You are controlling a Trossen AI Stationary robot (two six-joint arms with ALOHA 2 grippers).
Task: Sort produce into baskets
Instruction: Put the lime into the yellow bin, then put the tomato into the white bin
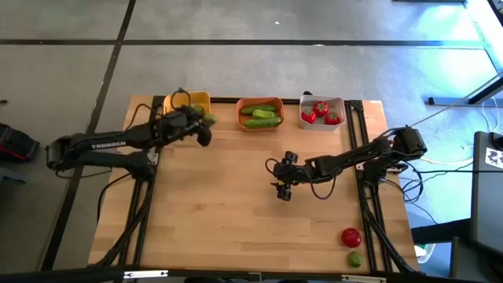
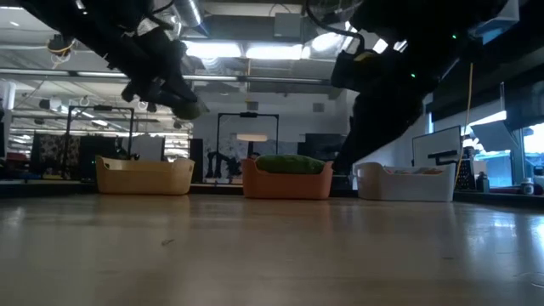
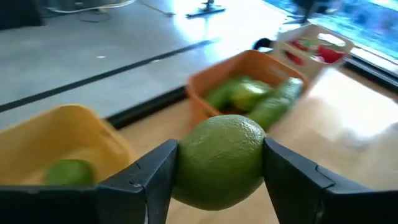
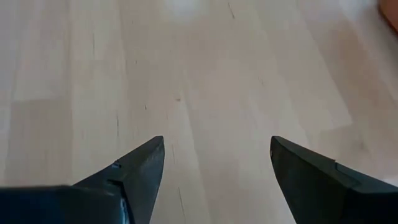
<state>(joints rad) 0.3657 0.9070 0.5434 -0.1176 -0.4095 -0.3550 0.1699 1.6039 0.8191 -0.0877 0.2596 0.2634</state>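
Observation:
Three baskets stand along the table's far edge: a yellow one (image 1: 194, 102) with a lime (image 3: 68, 171) inside, an orange one (image 1: 260, 114) holding cucumbers (image 1: 262, 116), and a white one (image 1: 321, 112) holding tomatoes (image 1: 320, 111). My left gripper (image 1: 206, 126) is shut on a green lime (image 3: 219, 160), held above the table beside the yellow basket. My right gripper (image 1: 282, 179) stands open over bare wood at mid-table, nothing between its fingers. A red tomato (image 1: 350, 237) and a lime (image 1: 354, 259) lie at the near right corner. My left gripper pinches the lime between its two fingers, one finger (image 3: 152, 177) on each of its opposite sides (image 3: 186, 163). The lime is lifted clear of the table.
Dark rails (image 1: 368, 189) run along the table's left and right sides under each arm. Bare wood (image 1: 212, 204) stretches across the table's middle and near half.

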